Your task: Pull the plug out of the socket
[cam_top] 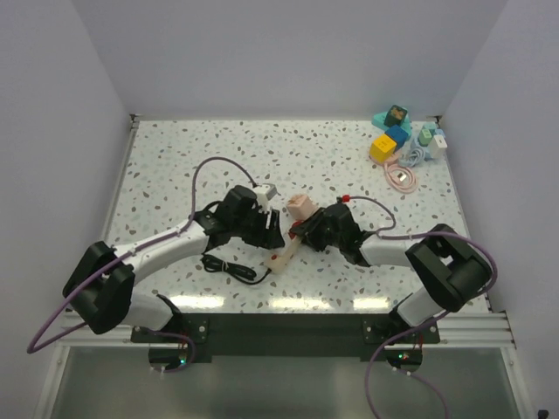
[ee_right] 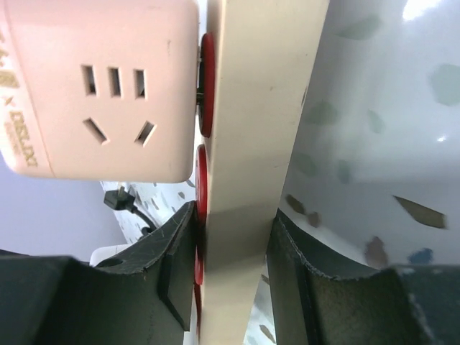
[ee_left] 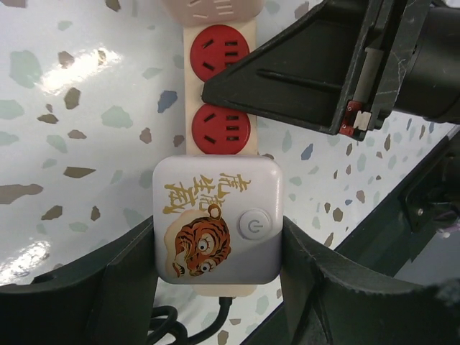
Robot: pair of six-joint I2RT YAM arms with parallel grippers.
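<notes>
The socket, a long cream-white power strip (ee_left: 218,86) with red outlets, lies mid-table (cam_top: 284,253). My right gripper (ee_right: 233,223) is shut on its edges, and its fingers (ee_left: 302,68) show in the left wrist view. My left gripper (ee_left: 219,230) is shut on a white square block with a tiger picture and a power button (ee_left: 215,219), which is off the strip, in the air above it. A pink cube adapter (ee_right: 100,86) is plugged into the strip's far end (cam_top: 300,205). The small black plug (ee_right: 117,199) lies on the table, apart from the strip, on a thin black cord (cam_top: 231,271).
Toy blocks in teal, yellow and blue (cam_top: 389,135) stand at the back right, with a coiled pink cable (cam_top: 402,177) and a light-blue cable (cam_top: 417,155) beside them. Walls close the table on three sides. The two arms meet over the strip.
</notes>
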